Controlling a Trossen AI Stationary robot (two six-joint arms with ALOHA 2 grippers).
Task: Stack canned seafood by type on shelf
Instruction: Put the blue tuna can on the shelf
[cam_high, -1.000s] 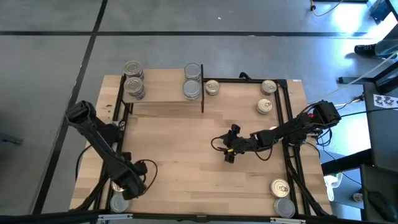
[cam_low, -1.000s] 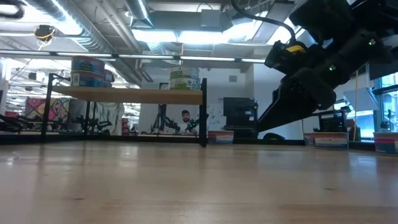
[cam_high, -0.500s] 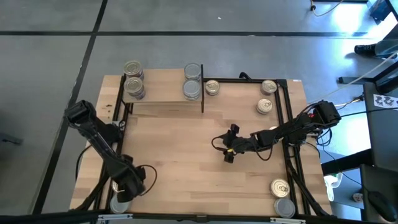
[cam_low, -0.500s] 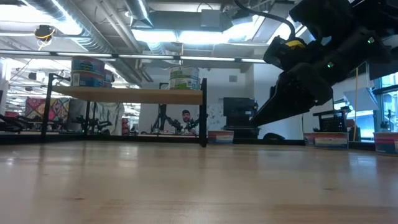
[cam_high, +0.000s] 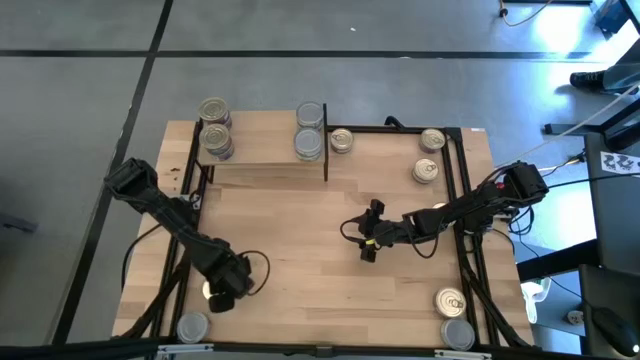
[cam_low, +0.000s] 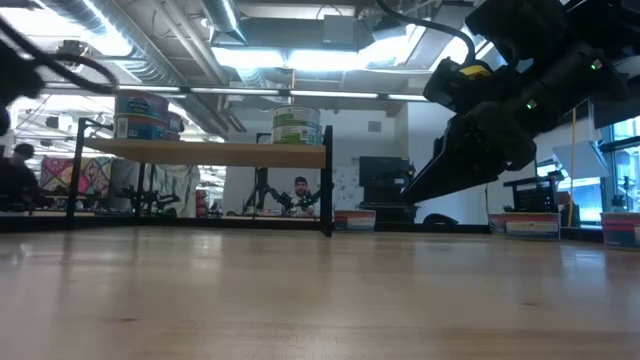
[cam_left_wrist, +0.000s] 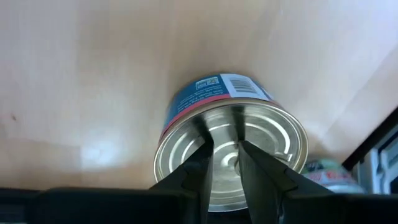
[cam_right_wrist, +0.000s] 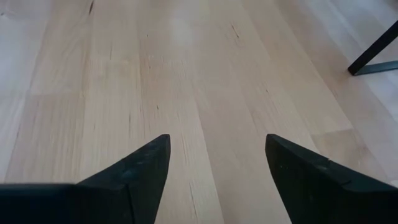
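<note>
I am closing my left pincer on a silver-topped tin (cam_left_wrist: 230, 155), still on the counter (cam_high: 300, 250), shelf-bound; right pincer (cam_right_wrist: 216, 163) is waiting released.

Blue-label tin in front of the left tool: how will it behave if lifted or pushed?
The blue-label tin looks like rigid metal, so it probably won't deform. Its smooth silver top and curved wall may slip in a grip. It is short and wide, so it likely slides when flat and rolls if on edge.
</note>
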